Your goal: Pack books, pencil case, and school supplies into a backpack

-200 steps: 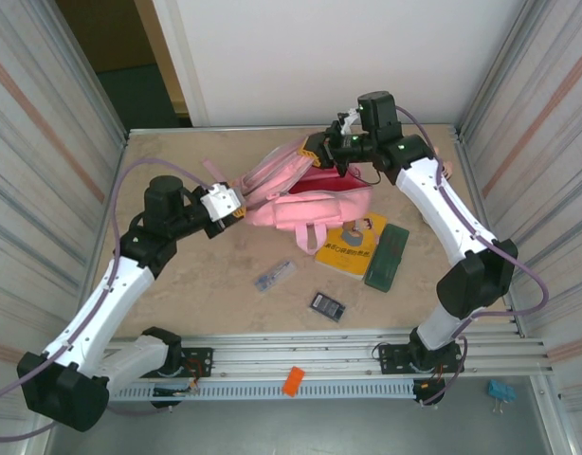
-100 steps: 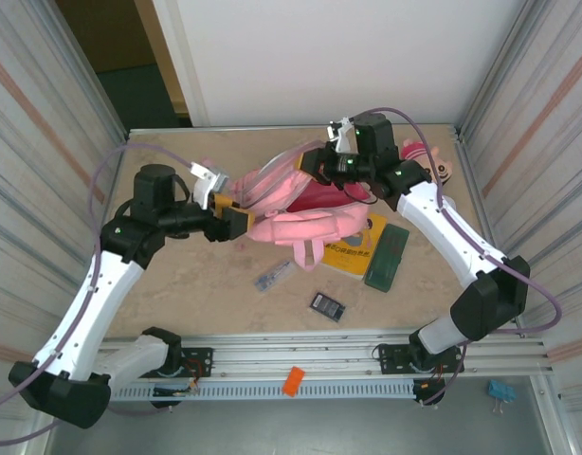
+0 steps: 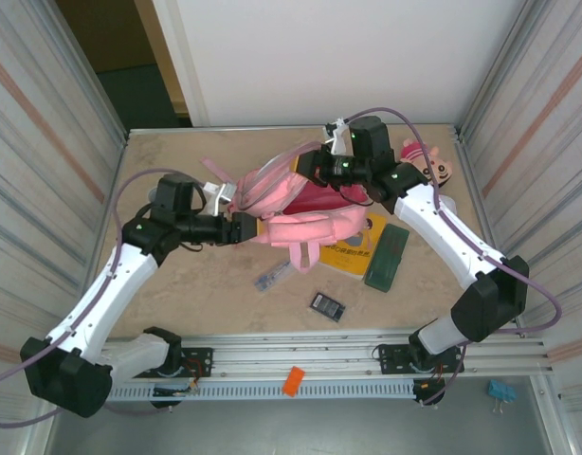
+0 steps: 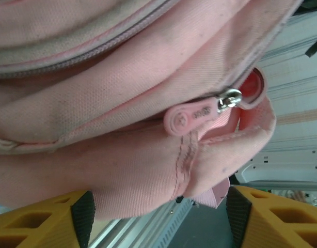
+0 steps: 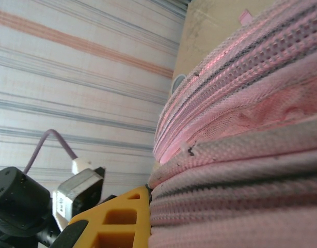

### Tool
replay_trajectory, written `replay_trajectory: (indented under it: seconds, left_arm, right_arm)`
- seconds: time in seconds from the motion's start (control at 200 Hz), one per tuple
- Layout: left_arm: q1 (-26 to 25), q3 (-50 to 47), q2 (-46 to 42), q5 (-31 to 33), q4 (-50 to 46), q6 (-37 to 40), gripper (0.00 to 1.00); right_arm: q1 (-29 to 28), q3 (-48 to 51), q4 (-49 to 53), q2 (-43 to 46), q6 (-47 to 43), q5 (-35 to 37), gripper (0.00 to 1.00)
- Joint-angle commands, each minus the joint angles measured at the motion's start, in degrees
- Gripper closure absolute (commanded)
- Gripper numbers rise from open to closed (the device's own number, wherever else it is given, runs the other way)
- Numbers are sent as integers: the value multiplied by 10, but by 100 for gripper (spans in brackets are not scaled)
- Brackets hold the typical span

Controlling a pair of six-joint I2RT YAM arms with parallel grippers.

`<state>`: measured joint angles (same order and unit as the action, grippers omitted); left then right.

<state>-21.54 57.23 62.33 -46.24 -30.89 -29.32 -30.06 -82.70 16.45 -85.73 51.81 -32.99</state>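
The pink backpack (image 3: 305, 213) lies mid-table with its mouth held up, red lining showing. My right gripper (image 3: 317, 171) is shut on its upper rim; in the right wrist view a yellow finger (image 5: 122, 219) presses against the ribbed pink webbing (image 5: 241, 206). My left gripper (image 3: 248, 228) stands open at the bag's left corner, pink fabric (image 4: 122, 175) and a zip pull (image 4: 192, 117) lying between its black pads (image 4: 83, 216). The yellow book (image 3: 355, 250) is partly under the bag. Next to it lies the green pencil case (image 3: 387, 256). A silvery-blue item (image 3: 274, 276) and a dark calculator (image 3: 327, 306) lie nearer.
A pink-hatted doll head (image 3: 426, 161) sits at the back right, behind my right arm. Striped, cloth-like walls close in both sides. An orange piece (image 3: 292, 380) lies on the front rail (image 3: 300, 365) and a blue clip (image 3: 500, 391) beyond it.
My left gripper has opened wider and moved right and nearer, to the backpack's left corner. The right gripper has shifted slightly left, still holding the rim up.
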Motion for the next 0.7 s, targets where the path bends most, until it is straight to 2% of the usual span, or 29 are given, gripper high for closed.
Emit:
replay_trajectory:
  seconds: [0.0, 0.13, 0.246, 0.356, 0.576, 0.697]
  left_arm:
    - [-23, -15, 11, 17, 91, -70, 32]
    - [-47, -16, 22, 32, 146, -94, 33]
    - [-49, -14, 17, 54, 151, -94, 34]
    - [-49, -23, 13, 79, 156, -95, 39]
    - [-49, -43, 21, 108, 167, -83, 39]
    - [-49, -42, 25, 100, 197, -85, 57]
  right_arm:
    - [-6, 5, -69, 29, -20, -6, 100]
    - [-11, 16, -76, 31, -16, -1, 100]
    - [-15, 20, -81, 31, -15, 0, 100]
    - [-18, 23, -87, 32, -13, 2, 100]
    - [-20, 24, -97, 29, -5, 0, 100]
    - [-22, 24, -99, 26, -3, -1, 100]
